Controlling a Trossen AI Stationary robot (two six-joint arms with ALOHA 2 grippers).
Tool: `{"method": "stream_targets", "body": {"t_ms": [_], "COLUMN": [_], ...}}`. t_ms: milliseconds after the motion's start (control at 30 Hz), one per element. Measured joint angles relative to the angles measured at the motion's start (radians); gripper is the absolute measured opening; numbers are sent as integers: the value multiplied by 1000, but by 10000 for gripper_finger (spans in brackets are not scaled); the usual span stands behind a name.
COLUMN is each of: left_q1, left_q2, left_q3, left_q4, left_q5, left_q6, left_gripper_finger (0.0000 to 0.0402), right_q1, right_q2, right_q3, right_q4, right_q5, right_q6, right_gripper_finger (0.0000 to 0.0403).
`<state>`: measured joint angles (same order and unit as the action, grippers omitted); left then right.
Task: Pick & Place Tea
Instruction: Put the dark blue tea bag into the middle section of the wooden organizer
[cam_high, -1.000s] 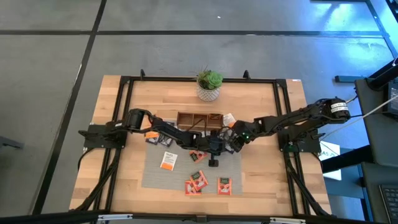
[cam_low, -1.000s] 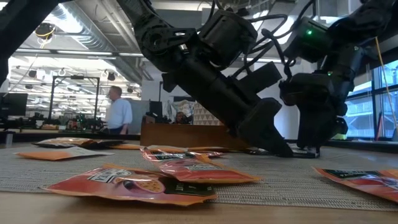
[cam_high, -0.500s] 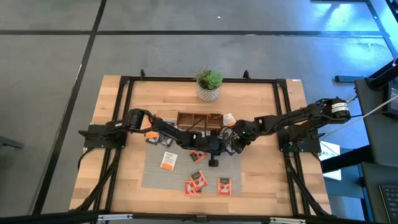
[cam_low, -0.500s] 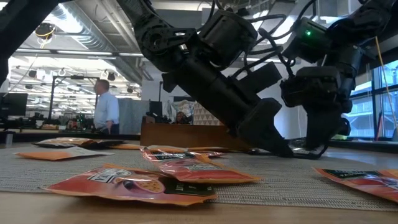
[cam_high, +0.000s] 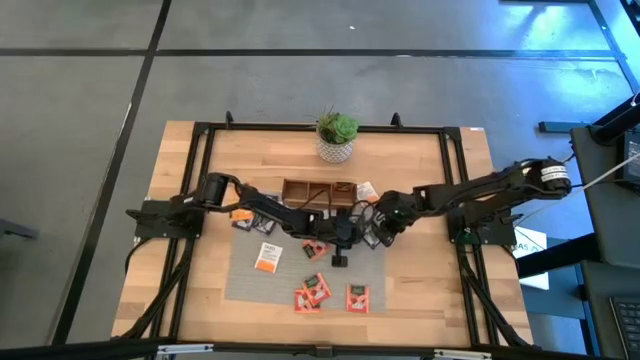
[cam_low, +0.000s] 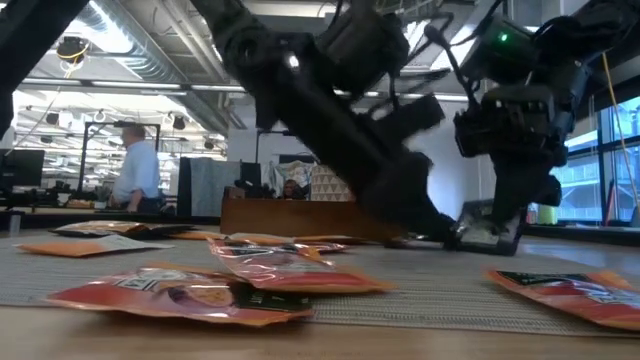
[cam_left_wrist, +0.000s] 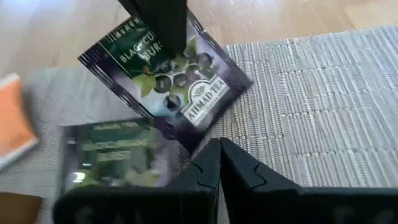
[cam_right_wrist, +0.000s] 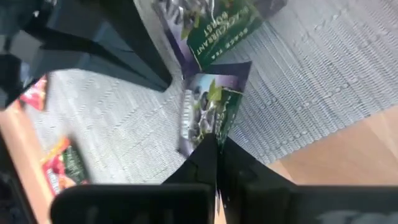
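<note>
both end effectors shut; right end effector (cam_right_wrist: 214, 144) pinches half-hidden dark packet (cam_right_wrist: 208, 109).

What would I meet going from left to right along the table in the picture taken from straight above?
Left arm's black base → white-and-orange tea packet on the grey ribbed mat → left pincer, shut → lone orange-red tea packet → right pincer, shut on a dark tea packet → right arm's base.
</note>
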<state>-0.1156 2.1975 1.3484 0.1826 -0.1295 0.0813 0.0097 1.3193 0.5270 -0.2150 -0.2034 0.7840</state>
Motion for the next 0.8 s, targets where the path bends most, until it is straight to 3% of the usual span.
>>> {"method": "stream_targets", "body": {"t_ms": [133, 367, 467, 600, 800], "left_q1": [11, 98, 137, 161, 170], "left_q2": [-119, -377, -511, -699, -991], "left_q3": [4, -95, -215, -440, -745], "left_q4": [-56, -80, -49, 121, 225], "left_q5": [13, 171, 174, 173, 164], "left_q6": [29, 17, -21, -81, -166], "left_gripper_finger": [2, 3, 2, 6, 2], "right_q1": [0, 2, 4, 8, 6], "right_q2": [-80, -241, -283, -294, -237], "right_q3": [0, 2, 20, 91, 272], "right_q4": [-20, -60, -59, -59, -62], "right_q5": [48, 187, 221, 228, 290], "right_q6": [-4, -4, -10, -92, -249], "right_gripper_finger": [6, 4, 4, 5, 5]}}
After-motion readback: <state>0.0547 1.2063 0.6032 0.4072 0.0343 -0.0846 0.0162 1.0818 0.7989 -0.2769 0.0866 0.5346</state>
